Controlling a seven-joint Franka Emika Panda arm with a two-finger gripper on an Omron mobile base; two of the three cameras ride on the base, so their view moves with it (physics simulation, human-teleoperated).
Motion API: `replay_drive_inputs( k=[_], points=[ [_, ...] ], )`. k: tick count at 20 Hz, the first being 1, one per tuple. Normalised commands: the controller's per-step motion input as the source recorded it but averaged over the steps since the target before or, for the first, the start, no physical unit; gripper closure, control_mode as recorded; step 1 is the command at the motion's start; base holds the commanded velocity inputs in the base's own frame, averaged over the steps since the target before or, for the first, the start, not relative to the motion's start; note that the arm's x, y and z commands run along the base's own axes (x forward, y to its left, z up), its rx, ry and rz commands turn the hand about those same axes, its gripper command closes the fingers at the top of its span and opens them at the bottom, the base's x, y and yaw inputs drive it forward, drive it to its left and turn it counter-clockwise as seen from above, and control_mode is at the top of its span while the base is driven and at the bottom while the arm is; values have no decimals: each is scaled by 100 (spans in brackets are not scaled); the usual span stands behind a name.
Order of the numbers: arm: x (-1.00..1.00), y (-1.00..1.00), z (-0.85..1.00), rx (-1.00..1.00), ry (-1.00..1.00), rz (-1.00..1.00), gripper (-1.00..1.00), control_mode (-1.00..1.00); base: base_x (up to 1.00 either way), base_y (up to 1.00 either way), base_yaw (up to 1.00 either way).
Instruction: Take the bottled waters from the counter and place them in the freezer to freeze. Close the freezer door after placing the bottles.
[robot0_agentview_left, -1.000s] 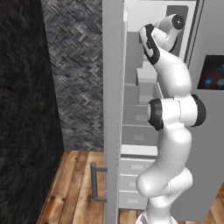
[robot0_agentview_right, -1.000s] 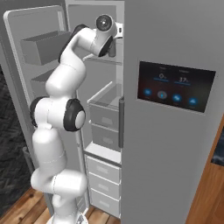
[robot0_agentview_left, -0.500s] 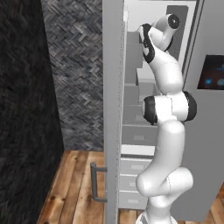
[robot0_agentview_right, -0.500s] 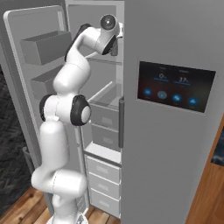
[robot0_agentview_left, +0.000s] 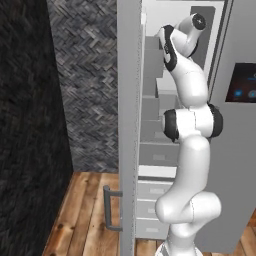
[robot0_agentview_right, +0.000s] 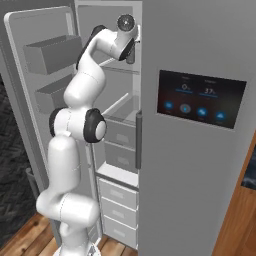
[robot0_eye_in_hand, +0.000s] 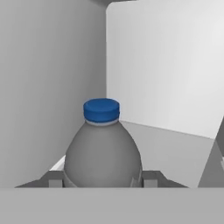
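Observation:
A grey water bottle (robot0_eye_in_hand: 103, 153) with a blue cap stands upright between my fingertips (robot0_eye_in_hand: 55, 178) in the hand view, and my gripper (robot0_eye_in_hand: 100, 179) is shut on its body. Behind it are the freezer's white back wall and a pale shelf (robot0_eye_in_hand: 175, 148). My arm reaches high into the open freezer (robot0_agentview_right: 117, 107), with the gripper (robot0_agentview_right: 131, 54) at the top shelf level. The freezer door (robot0_agentview_right: 37, 85) stands swung open to the left with grey inner bins. The counter is out of view.
The closed grey panel with a dark touchscreen (robot0_agentview_right: 200, 97) stands right of the freezer. White drawers (robot0_agentview_right: 117, 197) fill the freezer's lower part. The door's edge (robot0_agentview_left: 129, 110) and its bar handle (robot0_agentview_left: 108, 207) stand left of my arm. A dark wall (robot0_agentview_left: 25, 125) is further left.
My hand has pushed a little deeper into the top of the freezer with the bottle, and the elbow has shifted toward the freezer.

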Motion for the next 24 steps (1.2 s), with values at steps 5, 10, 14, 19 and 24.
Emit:
replay_drive_inputs(
  k=[5, 10, 14, 19, 24],
  points=[
    [0, 0, -12, -1, 0, 0, -100, -100, 0, 0, 0],
    [-4, 0, 0, 0, 0, 0, -100, -100, 0, 0, 0],
    [-36, 3, 0, 0, 0, 0, -100, -100, 0, 0, 0],
    [-89, 16, 0, 0, -1, -1, -100, -100, 0, 0, 0],
    [-100, 38, -29, 0, -2, -5, -100, -100, 0, 0, 0]
  ],
)
